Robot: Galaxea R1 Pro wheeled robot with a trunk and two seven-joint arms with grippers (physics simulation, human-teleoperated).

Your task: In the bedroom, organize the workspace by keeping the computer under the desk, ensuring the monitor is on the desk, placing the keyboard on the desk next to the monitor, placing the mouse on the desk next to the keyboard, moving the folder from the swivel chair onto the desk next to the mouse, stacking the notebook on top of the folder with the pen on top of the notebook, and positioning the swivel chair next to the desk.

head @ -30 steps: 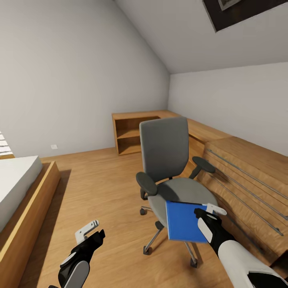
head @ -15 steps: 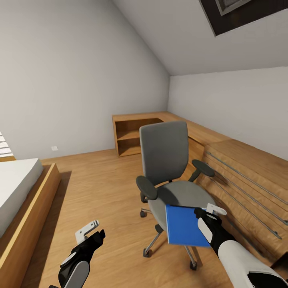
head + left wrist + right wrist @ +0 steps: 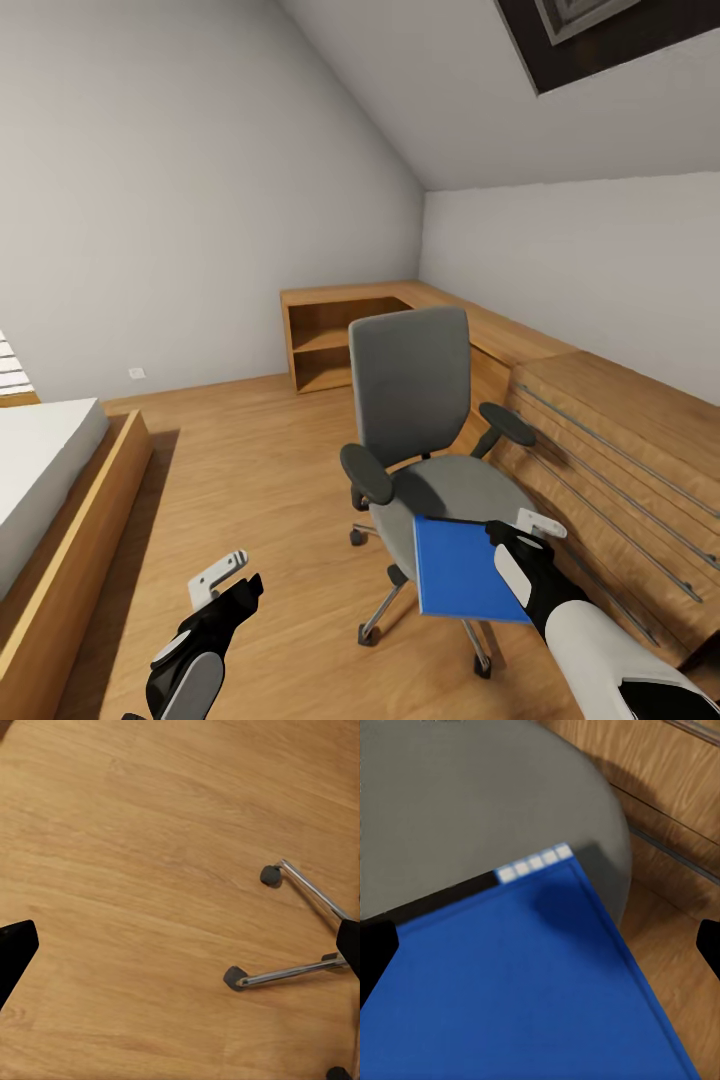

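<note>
Wood-floor bedroom under a sloped ceiling; landmark is the swivel chair, parked just beside the light wooden chest with its long bar handles. One folder, bright blue and flat, rests on the chair seat, jutting out over its front edge, below the open right gripper; in the right wrist view the folder lies between the two fingers over the grey seat, but the jaws are wide open, not clamped on it. Risks, as I read it: an edge pinch on a wide flat sheet would mean it could droop, pivot or slip out during transport; a low swing could clip the chair armrest or the chest front; base motion could nudge the casters. Left gripper hangs over bare floor, apart from the chair base, fingers spread, empty; the left wrist view shows chrome chair legs. Count: one chair, one folder, one chest, one open shelf unit behind the chair, one bed well apart from it.
</note>
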